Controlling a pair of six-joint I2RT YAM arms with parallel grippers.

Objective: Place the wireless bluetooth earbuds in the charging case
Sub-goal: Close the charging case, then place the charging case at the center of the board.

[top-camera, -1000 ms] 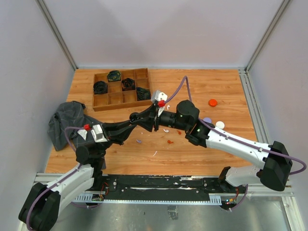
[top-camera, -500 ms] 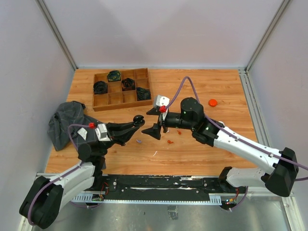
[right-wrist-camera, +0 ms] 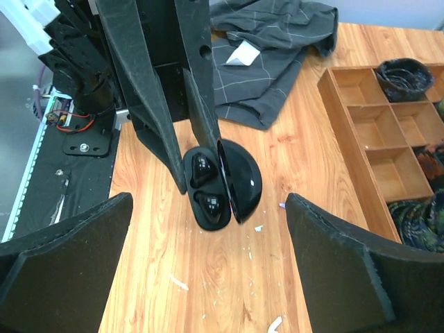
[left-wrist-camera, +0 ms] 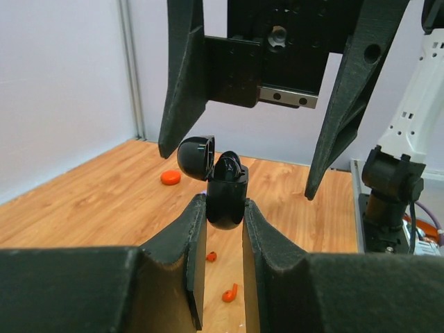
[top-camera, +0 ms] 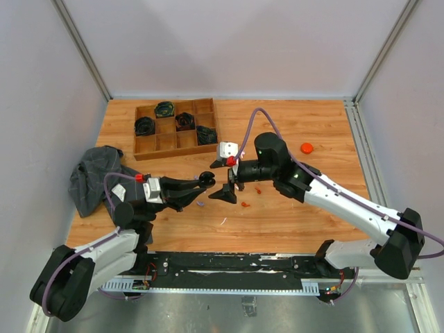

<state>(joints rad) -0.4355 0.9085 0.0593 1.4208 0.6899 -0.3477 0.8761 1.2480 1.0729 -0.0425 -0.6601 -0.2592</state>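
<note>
Status: insertion looks complete, by my reading. The charging case (left-wrist-camera: 225,198) is off the table (top-camera: 312,125), held up in the air with its lid (left-wrist-camera: 195,157) swung open. In the right wrist view I see two glossy dark earbuds in its body. They look seated.

A tiny orange-red bit (top-camera: 244,205) lies on the wood below the right arm. A tiny lavender bit (top-camera: 200,203) lies near it, under the left arm's fingers. I judge that only the lid is left to be closed. A second orange-red scrap sits just beyond the first; I cannot say what it is.

Left gripper (left-wrist-camera: 223,208): fingers nearly together, clamped on the lower half of the case and holding it upright.

Right gripper (top-camera: 222,179): fingers spread wide apart, holding nothing. It faces the case head-on from close by, one finger to each side of the open lid, with clear air between them and the case. No contact visible.
</note>
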